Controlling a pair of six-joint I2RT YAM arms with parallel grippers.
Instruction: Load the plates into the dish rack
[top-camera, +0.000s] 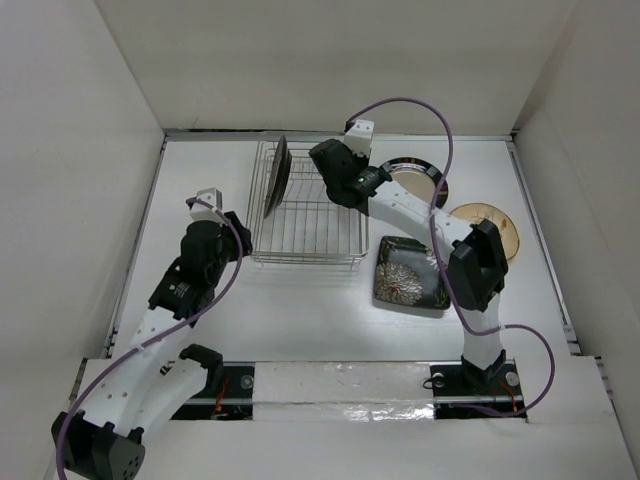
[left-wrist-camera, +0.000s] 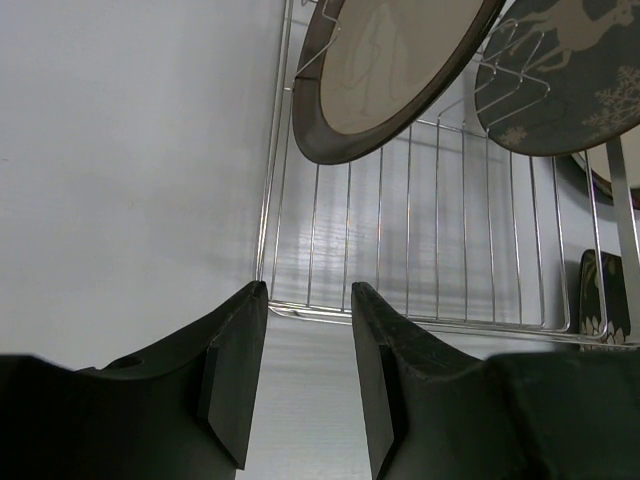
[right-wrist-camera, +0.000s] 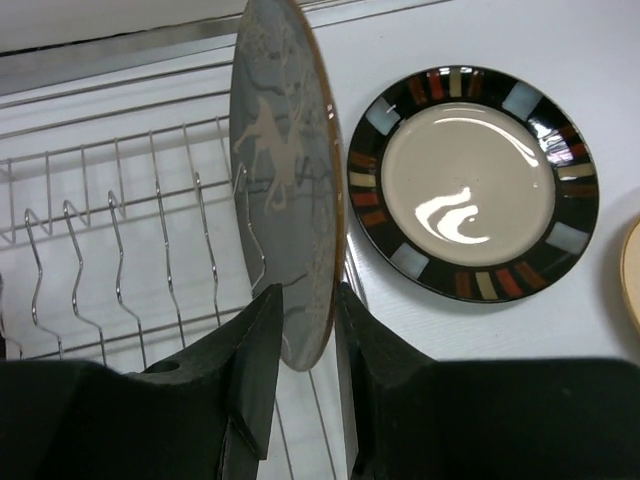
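In the dish rack (top-camera: 305, 225) a brown-rimmed cream plate (left-wrist-camera: 390, 70) stands on edge toward the rack's left side, and a grey deer-patterned plate (right-wrist-camera: 285, 180) stands at its right side. The right fingers (right-wrist-camera: 255, 360) straddle the grey plate's rim; I cannot tell whether they press it. The left fingers (left-wrist-camera: 235, 370) are spread and empty by the rack's near left corner. A striped-rim plate (right-wrist-camera: 465, 180) and a black square plate (top-camera: 408, 275) lie on the tabletop (top-camera: 300, 310) right of the rack.

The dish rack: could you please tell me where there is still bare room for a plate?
Free: the middle of the dish rack, bare prongs. Crowded: its left side, with the brown-rimmed plate, and its right side, with the grey plate and the right hand astride it; right of the rack lie the striped-rim plate, tan plate and black square plate.
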